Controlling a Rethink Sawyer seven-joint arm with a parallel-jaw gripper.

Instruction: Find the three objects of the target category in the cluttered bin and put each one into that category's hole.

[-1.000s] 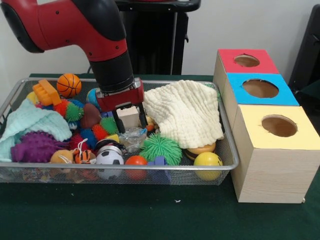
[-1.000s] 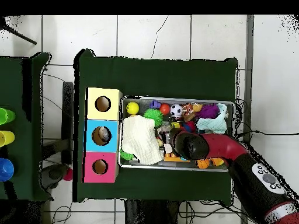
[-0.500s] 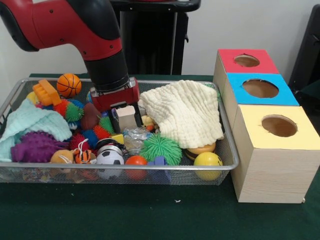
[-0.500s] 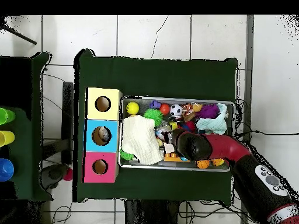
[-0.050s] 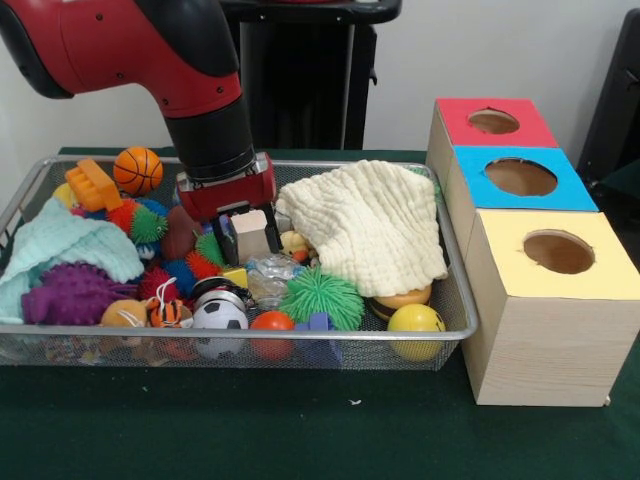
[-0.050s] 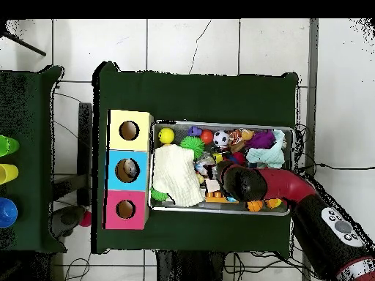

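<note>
Gripper (image 5: pixel 249 243) straddles wooden block (image 5: pixel 251 234) (inside the bin (image 5: pixel 455 300)).

So over the last second the claw (image 5: pixel 247 238) slid a bit toward the orange-basketball end of the wire bin (image 5: pixel 455 300) and tucked slightly further back. It took the pale wooden block (image 5: pixel 250 234) along, loose between its open black fingers (image 5: pixel 227 243). The block used to sit closer to the cream cloth (image 5: pixel 372 225); now there's a wider gap, and a small yellow toy (image 5: pixel 293 242) peeks out there. Overhead, the arm (image 6: pixel 271 186) shifted only a little.
</note>
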